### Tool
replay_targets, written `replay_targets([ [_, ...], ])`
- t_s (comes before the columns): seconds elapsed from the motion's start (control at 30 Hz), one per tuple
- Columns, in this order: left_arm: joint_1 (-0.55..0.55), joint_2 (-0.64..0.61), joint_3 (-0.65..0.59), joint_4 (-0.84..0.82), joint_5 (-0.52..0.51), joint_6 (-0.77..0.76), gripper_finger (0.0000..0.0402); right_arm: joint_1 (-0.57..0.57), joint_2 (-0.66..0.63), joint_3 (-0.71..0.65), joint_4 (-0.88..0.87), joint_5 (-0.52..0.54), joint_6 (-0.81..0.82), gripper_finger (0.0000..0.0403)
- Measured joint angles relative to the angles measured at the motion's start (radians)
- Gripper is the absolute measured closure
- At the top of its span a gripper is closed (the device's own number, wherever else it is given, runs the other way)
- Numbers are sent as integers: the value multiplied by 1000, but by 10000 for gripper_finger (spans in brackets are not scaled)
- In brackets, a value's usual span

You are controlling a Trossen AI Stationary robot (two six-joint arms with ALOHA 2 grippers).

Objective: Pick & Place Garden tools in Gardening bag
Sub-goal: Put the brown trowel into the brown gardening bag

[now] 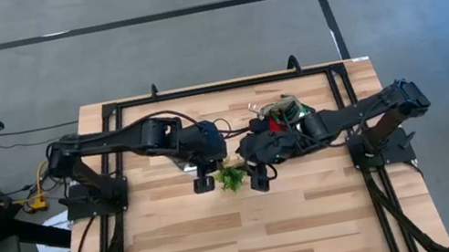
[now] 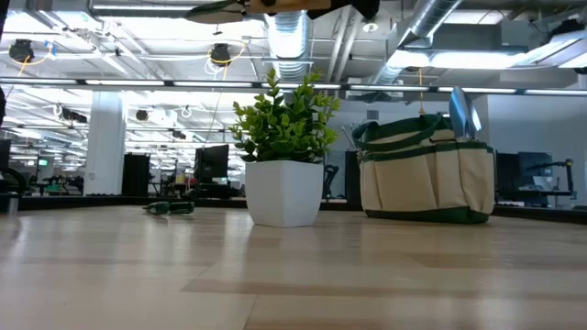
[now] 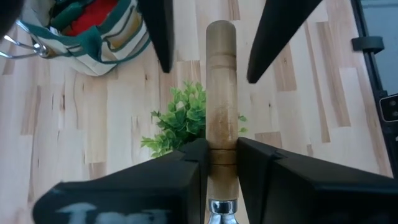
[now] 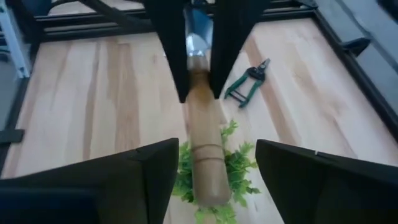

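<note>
- Handover in the air is the step in hand, as I judge it: both arms are meeting above the middle of the pale wooden slatted table (image 1: 226,237), over the small leafy green plant in a white pot (image 2: 284,174).
- The left gripper (image 3: 221,152) is holding a tool with a round light wooden handle and a metal neck (image 3: 221,93); its fingers are clamped on the handle near the metal end. Which tool it is I cannot tell, because the head is hidden.
- The right gripper (image 4: 208,158) is standing with its fingers wide apart on both sides of the free end of the same handle, and they are not touching it.
- The round beige fabric gardening bag with dark green rim and loop handles (image 2: 426,174) is standing a little right of the middle of the table, just beside the plant. Something red and other things are already lying inside it.
- The green-handled pruning shears (image 4: 247,81) are lying on the table on the left side, well apart from the bag.
- Next move, in my opinion: the right fingers should close on the handle, then the left fingers should release it, so the right arm can carry the tool to the bag. The plant below should not be knocked.
</note>
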Motion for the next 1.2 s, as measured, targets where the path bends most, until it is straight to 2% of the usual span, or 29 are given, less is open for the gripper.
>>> replay_targets([
  [0.1, 0, 7, 0, 22, 3, -4, 364, -7, 0, 0, 0, -33, 0, 208],
  [0.67, 0, 10, 0, 44, 5, -4, 364, -7, 0, 0, -13, -67, 3, 272],
  [0.97, -1, 10, 0, 48, 6, -1, 364, -7, 0, 0, -17, -82, 0, 343],
  [1.2, 0, 10, 0, 51, 5, -3, 364, -7, -1, 0, -19, -81, 0, 343],
])
